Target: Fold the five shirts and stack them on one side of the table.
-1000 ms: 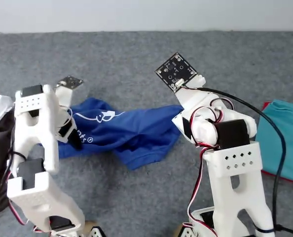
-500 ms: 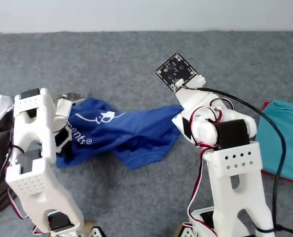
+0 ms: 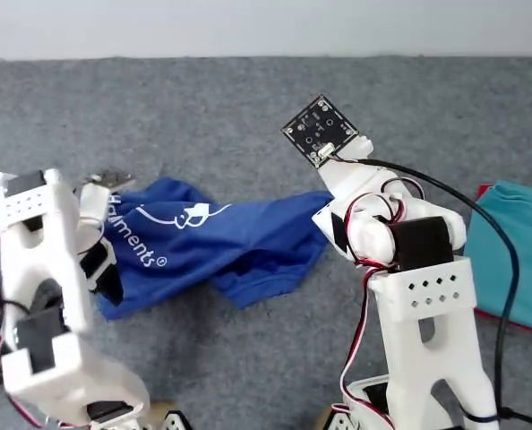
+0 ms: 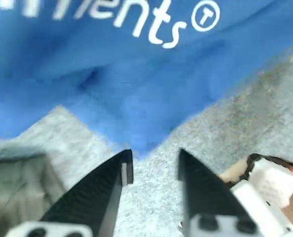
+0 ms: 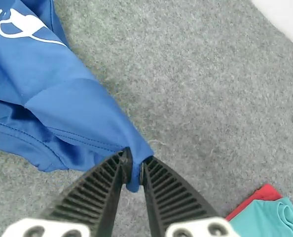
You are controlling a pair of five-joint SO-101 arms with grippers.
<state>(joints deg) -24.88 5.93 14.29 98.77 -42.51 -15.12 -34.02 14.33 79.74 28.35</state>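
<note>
The blue shirt (image 3: pixel 212 242) lies unfolded, right gripper (image 5: pixel 133 170) pinching its edge, left gripper (image 4: pixel 154 168) spread; a teal shirt (image 3: pixel 517 242) is stacked at the worktop's (image 3: pixel 248 107) right edge.

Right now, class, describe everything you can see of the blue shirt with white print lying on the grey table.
The blue shirt, of soft-looking cloth with white lettering and a white line drawing, lies crumpled and unfolded on the grey felt-like table between the arms. The right gripper is shut on a corner at one end; the open left gripper is at the opposite edge near the lettering, not clamping it.
</note>
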